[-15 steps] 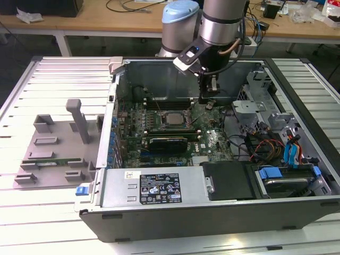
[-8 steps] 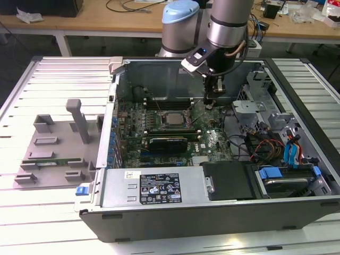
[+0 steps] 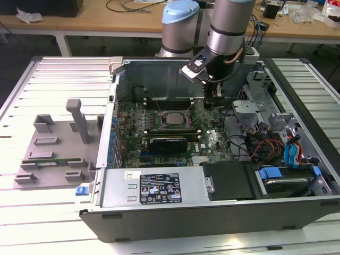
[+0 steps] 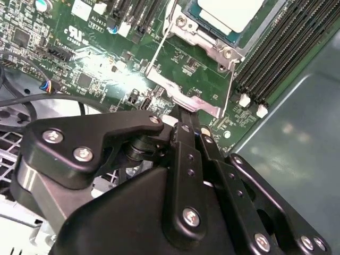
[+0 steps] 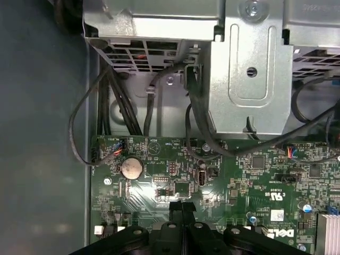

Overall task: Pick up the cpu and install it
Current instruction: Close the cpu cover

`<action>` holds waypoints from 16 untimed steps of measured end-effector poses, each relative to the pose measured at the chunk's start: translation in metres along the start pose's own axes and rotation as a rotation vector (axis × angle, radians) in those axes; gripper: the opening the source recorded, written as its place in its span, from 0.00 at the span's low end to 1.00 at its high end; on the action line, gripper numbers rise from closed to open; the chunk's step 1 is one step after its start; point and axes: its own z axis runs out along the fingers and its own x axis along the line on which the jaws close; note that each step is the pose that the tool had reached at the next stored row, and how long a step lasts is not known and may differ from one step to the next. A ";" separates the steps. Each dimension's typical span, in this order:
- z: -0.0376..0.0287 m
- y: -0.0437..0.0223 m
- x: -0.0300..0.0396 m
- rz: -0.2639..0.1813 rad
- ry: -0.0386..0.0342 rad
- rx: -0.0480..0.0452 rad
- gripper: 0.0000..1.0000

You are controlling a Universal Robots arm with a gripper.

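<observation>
One square cpu [image 4: 229,10], silver-grey top, pale rim, lies flat.

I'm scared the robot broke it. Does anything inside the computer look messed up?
Nothing stands out. The cpu lies flat inside its metal socket frame, and the shut gripper hangs at that frame's edge. No spills or damage show.

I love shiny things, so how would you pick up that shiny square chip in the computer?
Probably by two opposite edges of the chip, coming straight down from above. It lies flat with its top up, and a metal frame sits close around it, so a sideways approach looks blocked.
</observation>
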 end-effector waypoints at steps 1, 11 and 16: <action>0.0000 0.0000 0.0000 0.000 -0.0001 0.0000 0.11; 0.0010 -0.0089 0.0003 -0.001 0.0011 0.0398 0.11; 0.0012 -0.0222 0.0006 -0.001 0.0011 0.0399 0.11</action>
